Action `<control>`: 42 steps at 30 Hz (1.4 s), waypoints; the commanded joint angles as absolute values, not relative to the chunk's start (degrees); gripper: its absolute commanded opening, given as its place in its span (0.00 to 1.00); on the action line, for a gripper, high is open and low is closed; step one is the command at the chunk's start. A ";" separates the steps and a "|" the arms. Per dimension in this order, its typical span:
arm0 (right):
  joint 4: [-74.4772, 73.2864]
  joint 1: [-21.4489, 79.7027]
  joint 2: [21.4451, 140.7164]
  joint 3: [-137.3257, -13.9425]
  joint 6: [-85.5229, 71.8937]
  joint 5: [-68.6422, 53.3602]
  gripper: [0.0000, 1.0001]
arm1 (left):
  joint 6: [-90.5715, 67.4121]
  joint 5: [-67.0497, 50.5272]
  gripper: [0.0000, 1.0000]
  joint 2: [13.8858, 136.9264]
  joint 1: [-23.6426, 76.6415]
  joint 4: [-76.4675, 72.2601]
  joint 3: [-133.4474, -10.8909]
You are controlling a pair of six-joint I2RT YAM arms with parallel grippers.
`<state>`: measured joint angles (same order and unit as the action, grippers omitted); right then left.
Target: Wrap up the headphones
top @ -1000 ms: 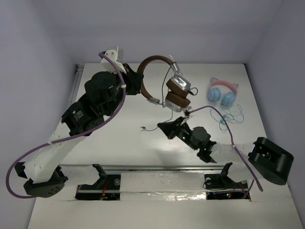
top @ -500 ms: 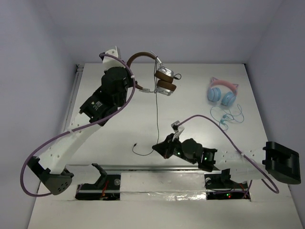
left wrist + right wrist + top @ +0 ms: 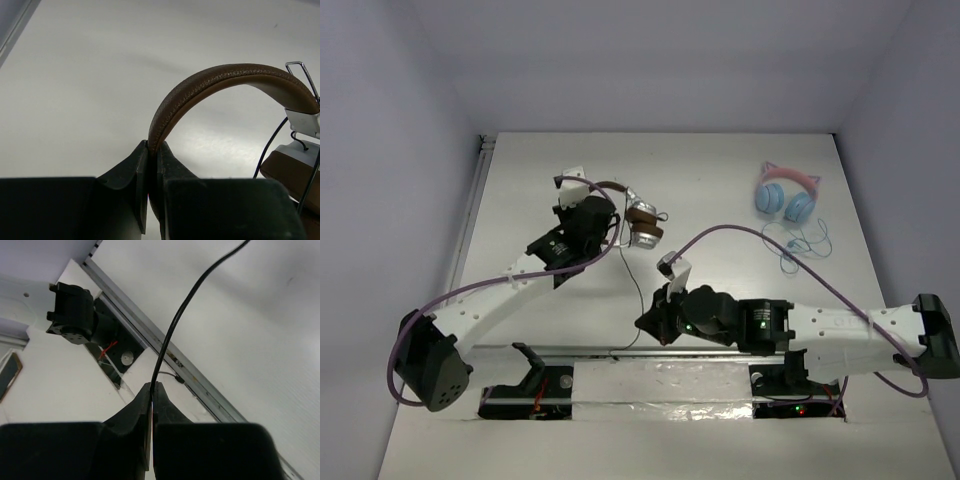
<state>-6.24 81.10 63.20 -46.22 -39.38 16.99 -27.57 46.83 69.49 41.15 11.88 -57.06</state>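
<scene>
The headphones (image 3: 642, 225) have a brown leather headband (image 3: 220, 80), silver cups and brown pads (image 3: 295, 172). My left gripper (image 3: 607, 214) is shut on the headband (image 3: 610, 186) and holds the headphones over the middle of the table; the left wrist view shows the band pinched between the fingertips of this gripper (image 3: 152, 147). The thin black cable (image 3: 631, 285) runs from the cups down to my right gripper (image 3: 645, 322). That gripper (image 3: 152, 385) is shut on the cable (image 3: 185, 305) near its plug end (image 3: 177, 380), just above the table's near edge.
Pink-and-blue cat-ear headphones (image 3: 787, 193) with a light blue cable (image 3: 805, 245) lie at the back right. A metal rail (image 3: 580, 352) runs along the near edge, with the arm bases (image 3: 72, 315) in front of it. White walls enclose the table.
My left gripper has brought the headphones down and nearer, from the back toward the table's middle. My right gripper has slid along the cable toward the near edge and to the left.
</scene>
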 commanded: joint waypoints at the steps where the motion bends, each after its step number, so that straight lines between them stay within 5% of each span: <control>1: -20.00 81.56 61.52 -52.28 -35.87 20.37 0.00 | -33.48 48.52 0.00 64.25 41.48 8.52 -52.92; 14: -41.30 80.42 64.77 -67.84 -24.79 37.17 0.00 | -44.28 50.45 0.00 61.87 56.85 25.64 -45.09; 26: -50.18 76.21 65.91 -68.91 -24.34 39.10 0.00 | -42.63 45.97 0.00 55.89 57.57 31.10 -47.37; 42: -31.39 65.22 68.20 -65.58 -17.32 46.32 0.00 | -32.01 27.53 0.00 53.88 58.62 27.78 -50.01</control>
